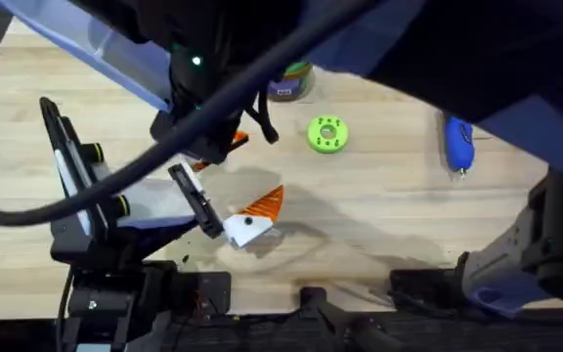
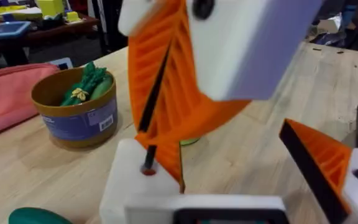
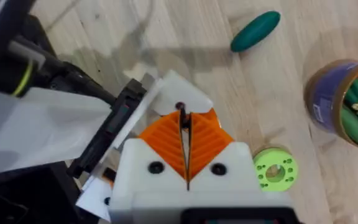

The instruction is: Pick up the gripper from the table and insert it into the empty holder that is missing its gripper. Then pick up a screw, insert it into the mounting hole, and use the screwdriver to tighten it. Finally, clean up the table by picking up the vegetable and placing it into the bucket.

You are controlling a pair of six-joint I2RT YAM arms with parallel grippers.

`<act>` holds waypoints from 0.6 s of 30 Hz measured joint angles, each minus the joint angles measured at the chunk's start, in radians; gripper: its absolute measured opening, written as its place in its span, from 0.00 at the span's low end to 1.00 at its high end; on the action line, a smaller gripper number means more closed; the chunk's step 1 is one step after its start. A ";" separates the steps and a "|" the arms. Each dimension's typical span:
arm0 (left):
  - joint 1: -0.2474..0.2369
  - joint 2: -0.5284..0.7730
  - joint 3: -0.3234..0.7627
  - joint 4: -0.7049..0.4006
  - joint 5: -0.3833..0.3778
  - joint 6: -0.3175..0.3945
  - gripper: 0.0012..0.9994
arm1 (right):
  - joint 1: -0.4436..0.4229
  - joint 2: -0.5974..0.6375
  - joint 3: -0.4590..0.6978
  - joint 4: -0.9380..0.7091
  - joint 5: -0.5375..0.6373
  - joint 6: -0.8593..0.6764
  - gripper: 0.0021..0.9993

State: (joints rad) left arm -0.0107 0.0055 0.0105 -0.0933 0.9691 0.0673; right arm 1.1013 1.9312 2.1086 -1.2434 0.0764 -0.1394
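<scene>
My right gripper [image 3: 184,117] is shut on a small dark screw [image 3: 179,107]. The screw's tip sits at the mounting hole [image 2: 148,170] in a white holder [image 2: 126,186], which is one finger of my left gripper [image 2: 229,168]. The left gripper is open, and its other orange finger [image 1: 262,205] stands well apart. An orange edge lies against the holder; I cannot tell whether it is the inserted gripper. The dark green vegetable [image 3: 255,31] lies on the table beside the left gripper. Farther off stands the bucket [image 2: 79,118]. The blue screwdriver [image 1: 457,145] lies at the far right.
A bright green disc [image 1: 326,135] lies between the bucket [image 1: 291,83] and the screwdriver. Green toy stalks [image 2: 89,84] fill the bucket. A pink pouch [image 2: 5,99] lies beside it. The right arm hangs dark and large across the top of the overhead view.
</scene>
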 joint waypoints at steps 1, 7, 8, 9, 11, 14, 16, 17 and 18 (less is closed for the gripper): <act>0.000 0.000 0.000 0.000 0.000 0.000 0.99 | 0.000 0.000 0.000 0.000 0.004 0.000 0.00; 0.000 0.000 0.000 0.000 0.000 0.000 0.99 | 0.002 0.000 0.000 0.000 0.012 0.000 0.00; 0.000 0.000 0.000 0.000 0.000 0.000 0.99 | 0.003 0.000 0.000 0.000 0.012 0.000 0.00; 0.000 0.000 0.000 0.000 0.000 0.000 0.99 | 0.004 0.000 0.000 0.000 0.013 0.000 0.00; 0.000 0.000 0.000 0.000 0.000 0.000 0.99 | 0.007 0.000 0.000 0.000 0.013 0.000 0.00; 0.000 0.000 0.000 0.000 0.000 0.000 0.99 | 0.010 0.000 0.000 0.000 0.013 0.000 0.00; 0.000 0.000 0.000 0.000 0.000 0.000 0.99 | 0.011 0.000 0.000 0.000 0.013 0.000 0.00; 0.000 0.000 0.000 0.000 0.000 0.000 0.99 | 0.011 0.000 0.000 -0.001 0.013 0.000 0.00; 0.000 0.000 0.000 0.000 0.000 0.000 0.99 | 0.011 0.000 0.000 -0.003 0.013 0.000 0.00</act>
State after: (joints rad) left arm -0.0105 0.0055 0.0105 -0.0933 0.9691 0.0673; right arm 1.1126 1.9312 2.1086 -1.2469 0.0891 -0.1394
